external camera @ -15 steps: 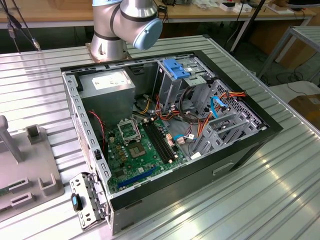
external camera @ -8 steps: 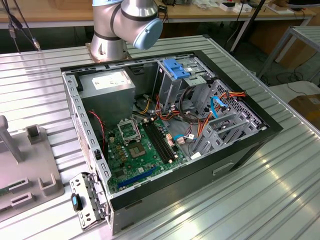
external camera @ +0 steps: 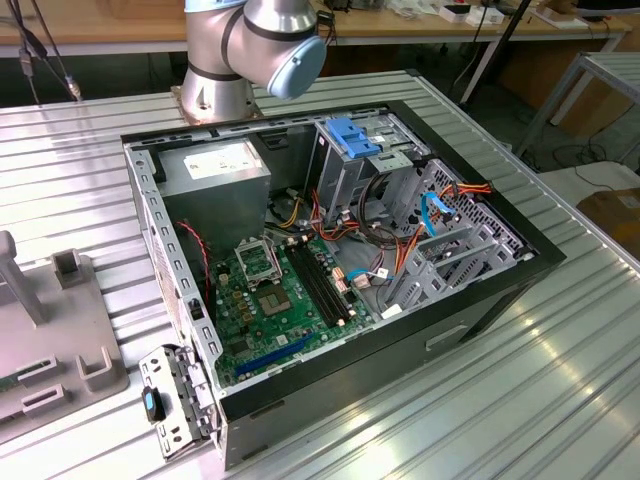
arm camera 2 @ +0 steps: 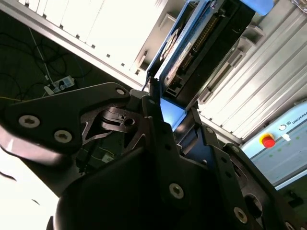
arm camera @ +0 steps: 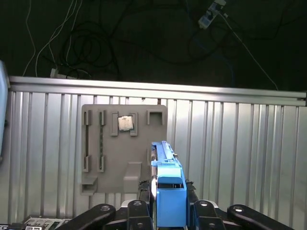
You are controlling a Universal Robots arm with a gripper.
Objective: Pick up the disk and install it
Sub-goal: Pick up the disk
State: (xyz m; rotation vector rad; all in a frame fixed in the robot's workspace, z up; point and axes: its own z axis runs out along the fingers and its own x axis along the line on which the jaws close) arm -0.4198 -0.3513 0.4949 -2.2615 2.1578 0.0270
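My gripper [arm camera: 168, 199] is shut on the disk [arm camera: 166, 167], whose bright blue carrier rail stands on edge between the black fingers [arm camera: 144, 203]. In the second wrist view the disk [arm camera 2: 204, 40] shows its dark body and connector edge rising out of the gripper [arm camera 2: 173, 114]. It hangs in the air above the ribbed metal table [arm camera: 230, 143] and a grey fixture plate [arm camera: 108, 165]. In the exterior view the open computer case [external camera: 400, 350] lies on its side with a metal drive cage [external camera: 350, 175] at the back.
The arm's base [external camera: 235, 55] stands behind the case. A grey fixture plate [external camera: 60, 345] lies at the exterior view's left, holding a small chip [arm camera: 125, 123]. Wires and a motherboard [external camera: 275, 300] fill the case. Cables trail on the dark floor beyond the table edge [arm camera: 153, 88].
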